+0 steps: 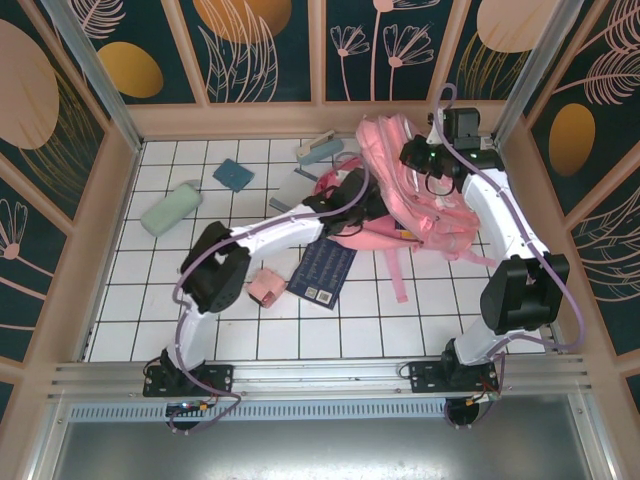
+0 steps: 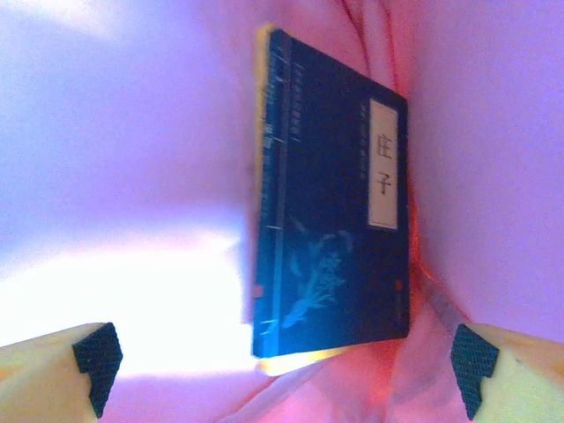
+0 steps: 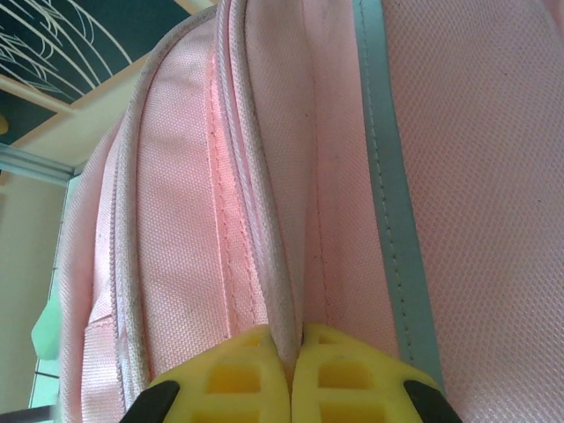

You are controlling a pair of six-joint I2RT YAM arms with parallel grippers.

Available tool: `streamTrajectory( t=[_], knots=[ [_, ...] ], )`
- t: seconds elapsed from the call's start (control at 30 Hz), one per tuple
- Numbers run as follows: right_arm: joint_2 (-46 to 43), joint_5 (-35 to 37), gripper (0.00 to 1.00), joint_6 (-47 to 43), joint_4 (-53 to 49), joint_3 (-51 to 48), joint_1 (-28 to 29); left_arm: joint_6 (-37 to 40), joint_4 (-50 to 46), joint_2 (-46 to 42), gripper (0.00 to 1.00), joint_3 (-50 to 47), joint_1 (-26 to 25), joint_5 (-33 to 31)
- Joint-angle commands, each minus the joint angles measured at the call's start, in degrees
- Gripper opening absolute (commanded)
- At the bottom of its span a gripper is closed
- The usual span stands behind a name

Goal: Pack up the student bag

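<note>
- The pink bag (image 1: 420,205) lies at the far right of the counter (image 1: 200,320), close to the back wall, with one strap (image 1: 398,275) trailing toward the near edge.
- The right tool (image 3: 291,352) is pinched tight on a piped seam of the bag, just beside its pale strip (image 3: 388,176).
- The left tool (image 2: 284,363) sits inside the bag, fingers (image 2: 97,361) spread wide and gripping nothing.
- Beyond those fingers, a dark blue book (image 2: 330,203) with a pale title label rests against the pink lining.
- On the counter, a second blue book (image 1: 325,272) lies partly under the left arm. A small pink box (image 1: 265,287) lies near it, and a green case (image 1: 170,210) lies well to the left.
</note>
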Motion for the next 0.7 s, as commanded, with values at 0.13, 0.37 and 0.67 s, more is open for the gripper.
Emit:
streamTrajectory(
  t=[0.13, 0.37, 0.67],
  knots=[
    [-2.3, 2.5, 0.00, -0.4, 6.4, -4.8, 0.4, 6.3, 1.4, -15.9, 0.94, -15.8, 4.9, -2.0],
    [-2.0, 6.7, 0.33, -1.1, 6.4, -7.4, 3.5, 9.8, 0.1, -25.8, 0.85, -28.0, 7.2, -4.7],
    [-9.6, 17.7, 0.50, 7.0, 8.1, -18.2, 13.0, 17.2, -2.9, -26.2, 0.74, -33.5, 10.7, 3.3]
  ],
)
